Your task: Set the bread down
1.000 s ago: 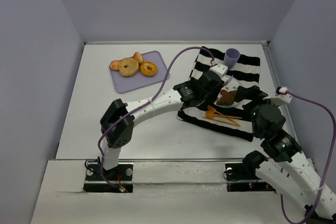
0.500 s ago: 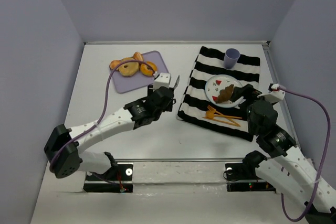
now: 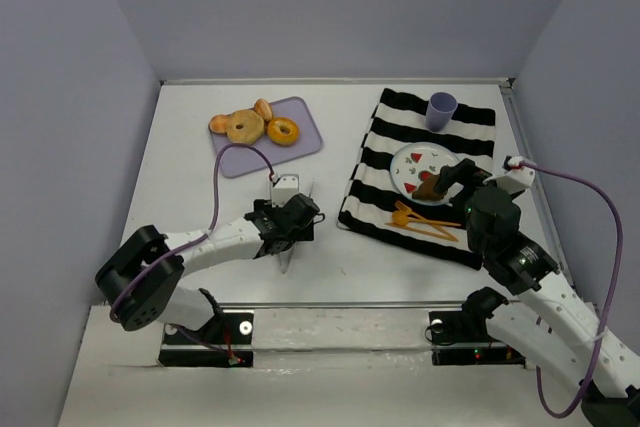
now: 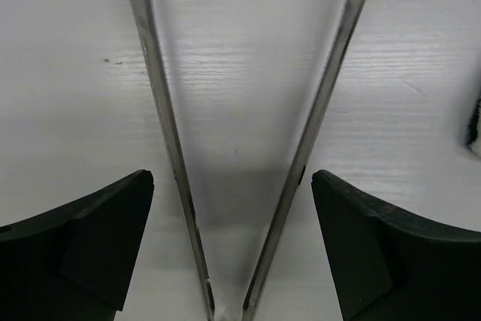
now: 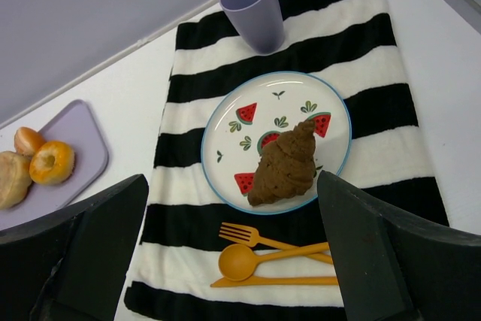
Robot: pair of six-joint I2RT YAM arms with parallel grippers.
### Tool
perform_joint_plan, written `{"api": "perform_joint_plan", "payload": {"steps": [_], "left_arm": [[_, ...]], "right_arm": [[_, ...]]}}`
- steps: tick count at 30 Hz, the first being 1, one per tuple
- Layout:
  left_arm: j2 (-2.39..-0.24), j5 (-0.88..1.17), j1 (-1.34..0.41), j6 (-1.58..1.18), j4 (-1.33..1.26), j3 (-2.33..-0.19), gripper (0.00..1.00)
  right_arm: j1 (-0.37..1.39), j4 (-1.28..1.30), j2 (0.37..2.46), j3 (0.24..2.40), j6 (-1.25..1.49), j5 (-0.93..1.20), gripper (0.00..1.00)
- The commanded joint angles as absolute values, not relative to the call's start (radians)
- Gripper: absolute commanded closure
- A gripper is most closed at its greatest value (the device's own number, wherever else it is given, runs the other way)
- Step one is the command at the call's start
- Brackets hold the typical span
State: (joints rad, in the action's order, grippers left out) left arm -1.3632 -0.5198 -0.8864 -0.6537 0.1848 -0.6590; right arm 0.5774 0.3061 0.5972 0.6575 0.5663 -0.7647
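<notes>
On the counter (image 3: 200, 197): the left arm has swung back from the place setting at the right to the bare middle.
Striped cloth (image 5: 361, 88): lies at the right, with the plate on it.
Left gripper (image 4: 231, 174): wide, with empty metal tongs (image 4: 161, 110) spread between its fingers over bare counter.
Right gripper (image 5: 231, 177): wide and empty, hovering near the plate.
Plate (image 5: 225, 122): watermelon print, no longer covered by the left arm.
Bread (image 5: 287, 165): rests on the plate, touched by nothing. The placing looks finished.
</notes>
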Motion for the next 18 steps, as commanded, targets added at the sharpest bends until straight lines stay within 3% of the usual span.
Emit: {"api": "perform_joint_plan", "payload": {"steps": [1,11,18], "left_arm": [[-1.370,-0.574,-0.847,-0.695,0.176,-0.715,0.01],[-0.995,-0.661,-0.847,-0.704,0.391,-0.922,0.01],[-0.804,-0.726,-0.821,-0.695,0.377,-0.865,0.01]], "right_arm": [[0.584,0.267,0.601,0.687,0.561,-0.764,0.00],[0.584,0.265,0.678,0.732,0.515,-0.704,0.00],[0.584,0.253,0.660,0.719,0.489,-0.670,0.00]]}}
